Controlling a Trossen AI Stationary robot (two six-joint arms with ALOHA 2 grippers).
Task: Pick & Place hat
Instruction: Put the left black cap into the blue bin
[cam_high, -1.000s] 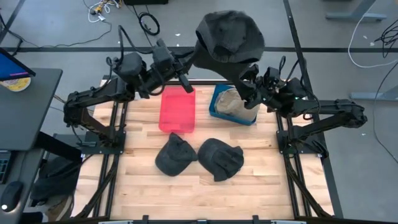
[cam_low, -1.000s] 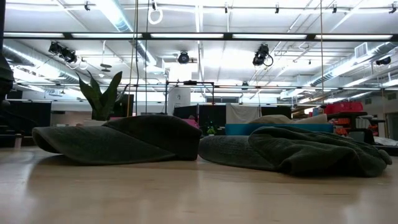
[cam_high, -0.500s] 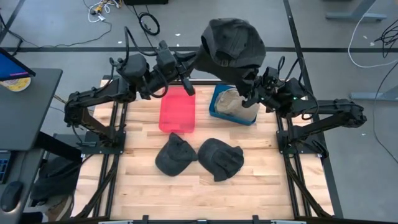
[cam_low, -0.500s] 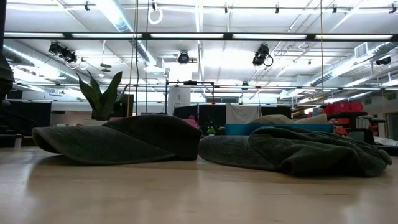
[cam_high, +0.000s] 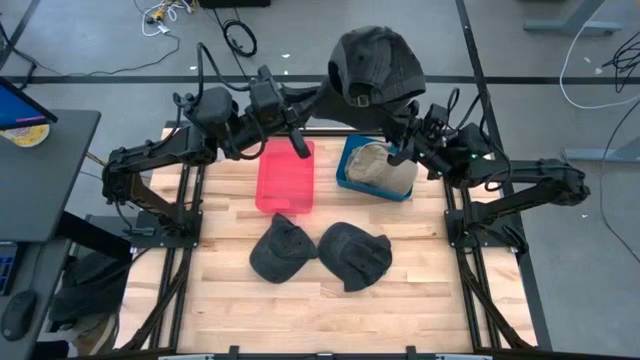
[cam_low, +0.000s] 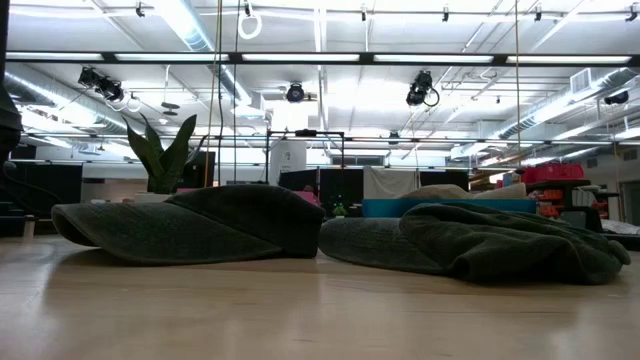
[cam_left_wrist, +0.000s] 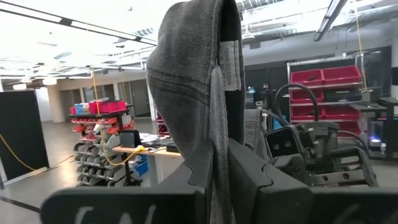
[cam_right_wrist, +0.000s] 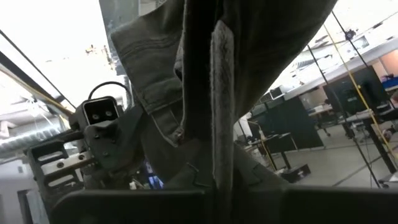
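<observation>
**Q:** What lies nearest you on the table?

**A:** Two dark hats on the wooden table (cam_high: 330, 310), side by side near its front edge and close enough to look as if they touch. The left hat (cam_high: 280, 248) sits just beside the right hat (cam_high: 354, 255). In the low view both lie flat on the wood.

**Q:** And behind those?

**A:** A pink bin (cam_high: 285, 176) stands toward the middle, and just to its right a blue bin (cam_high: 376, 168) with something pale and crumpled inside.

**Q:** Where is the hat you are working on?

**A:** Up in the air over the back edge of the table, above the blue bin. That grey cap (cam_high: 375, 65) hangs between my two arms, crown up.

**Q:** How are your fingers set?

**A:** My left gripper (cam_high: 322, 95) is easing open on the cap's fabric; in my left wrist view the cloth runs straight down between my fingers (cam_left_wrist: 249, 180). My right gripper (cam_high: 400, 125) has clamped shut on the cap's lower edge from the other side.
</observation>
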